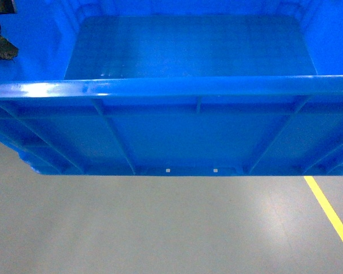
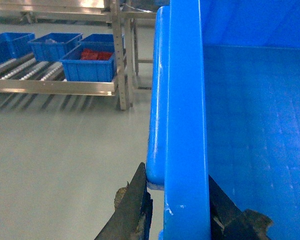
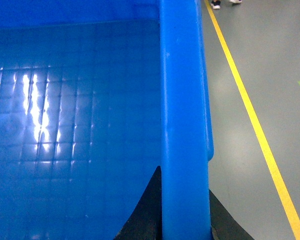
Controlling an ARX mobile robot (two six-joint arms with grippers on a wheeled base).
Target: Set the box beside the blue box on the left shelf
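Smooth grey concrete floor point(image 1: 160, 228) under large ribbed bright-blue plastic crate point(image 1: 171, 137), held aloft. Left gripper point(image 2: 182, 210) clamps its left rim, right gripper point(image 3: 184, 215) its right rim. Roller-rail flow rack point(image 2: 40, 75) beyond crate's left.

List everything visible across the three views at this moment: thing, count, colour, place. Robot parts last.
box: 1, bright blue, empty, held off the floor, filling head view.
left shelf: 1, grey metal with rollers, far left in left wrist view.
small bins: at least 3, blue, on that shelf; nearest holds red items.
floor line: 1, yellow, on grey floor right of box.
shoes: 2, dark and white, top edge of right wrist view.
left gripper: 1, black, clamped on box rim.
right gripper: 1, black, clamped on opposite rim.
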